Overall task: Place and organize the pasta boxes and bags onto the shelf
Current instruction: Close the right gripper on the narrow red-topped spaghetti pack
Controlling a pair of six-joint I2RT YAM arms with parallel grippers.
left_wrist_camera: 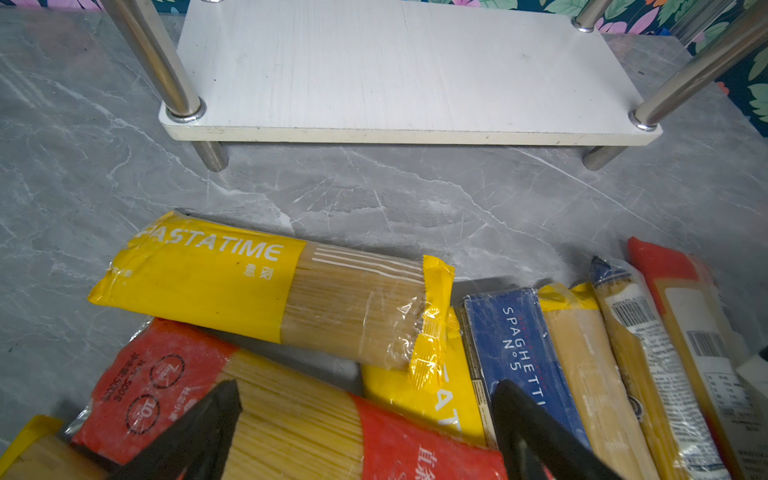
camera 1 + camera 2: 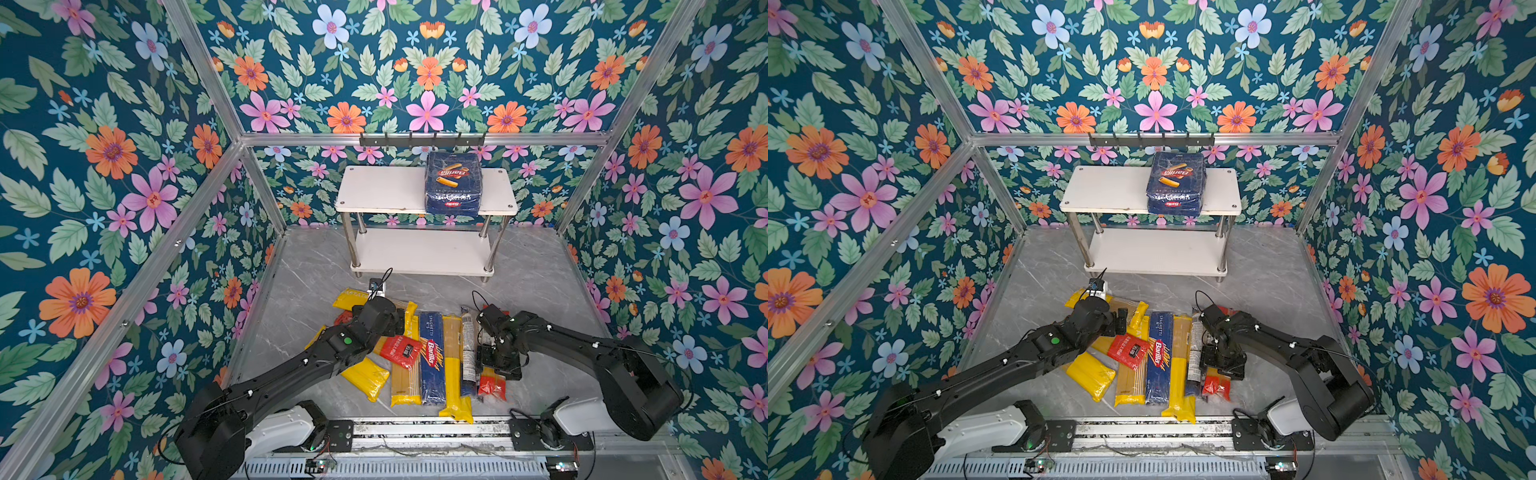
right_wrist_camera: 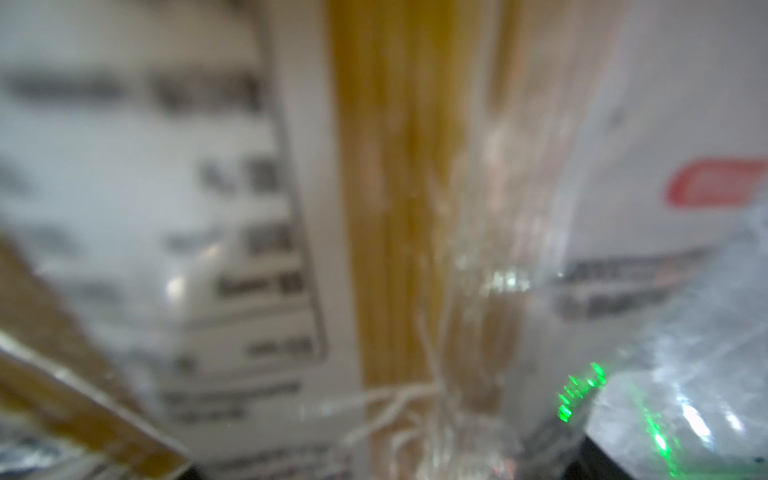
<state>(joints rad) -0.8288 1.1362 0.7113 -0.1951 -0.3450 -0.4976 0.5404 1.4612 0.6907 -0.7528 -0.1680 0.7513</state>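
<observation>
1. The dark-blue Barilla rigatoni pack [image 2: 453,183] lies flat on the shelf [image 2: 374,191], right of centre on the top board, with its logo upside down in both top views.
2. At lower centre of the grey table [image 2: 540,270], the narrow blue spaghetti box [image 2: 432,357] and most of the bags point toward the shelf. A yellow Pastatime bag [image 1: 270,286] lies crosswise.
3. The left gripper [image 1: 365,390] has its jaws spread above a red-ended bag [image 1: 291,432].
4. The right gripper [image 2: 496,361] hides most of a red-tipped bag [image 2: 492,386]. Its wrist view is blurred, but the jaws are open.
</observation>
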